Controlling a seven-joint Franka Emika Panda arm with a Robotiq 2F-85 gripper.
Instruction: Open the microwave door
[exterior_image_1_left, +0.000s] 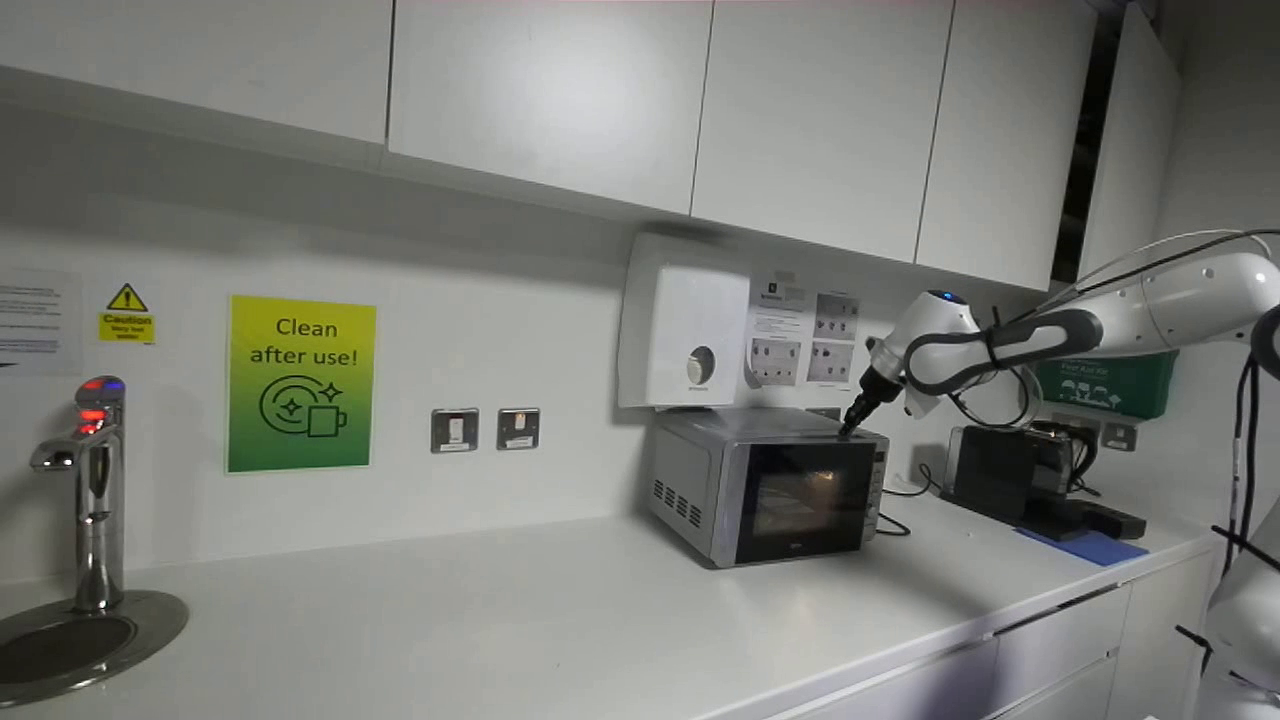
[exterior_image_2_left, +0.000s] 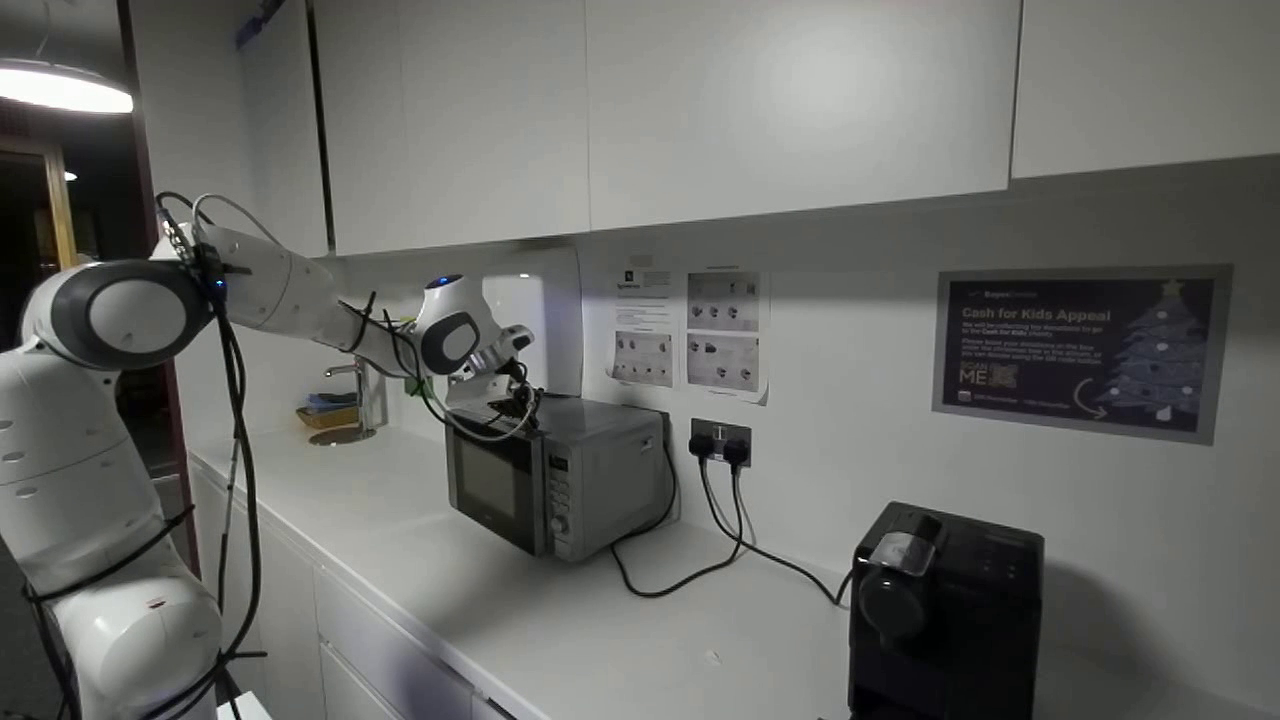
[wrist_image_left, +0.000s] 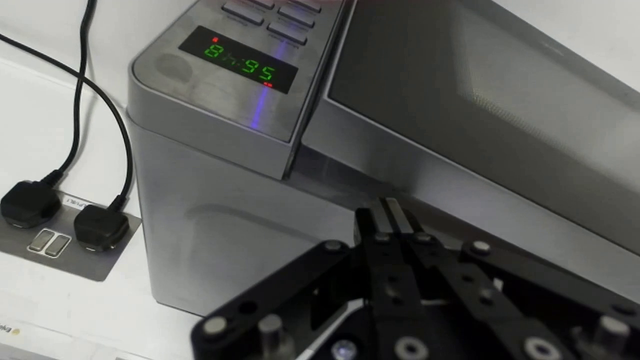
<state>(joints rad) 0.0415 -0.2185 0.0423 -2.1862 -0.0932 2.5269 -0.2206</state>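
Ample counter (exterior_image_1_left: 520, 620), microwave door (wrist_image_left: 490, 120) (one edge) ajar

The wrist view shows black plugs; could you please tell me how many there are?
2: the left plug near the picture's edge and the right plug nearer the microwave, both in the wall socket. No others show in that view.

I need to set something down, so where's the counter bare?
The widest bare counter runs from the round drain basin to the microwave. Between microwave and coffee machine, the front is mostly bare; cables crowd the wall side. Over the microwave it's tight: the shut gripper is near the top edge of the microwave door.
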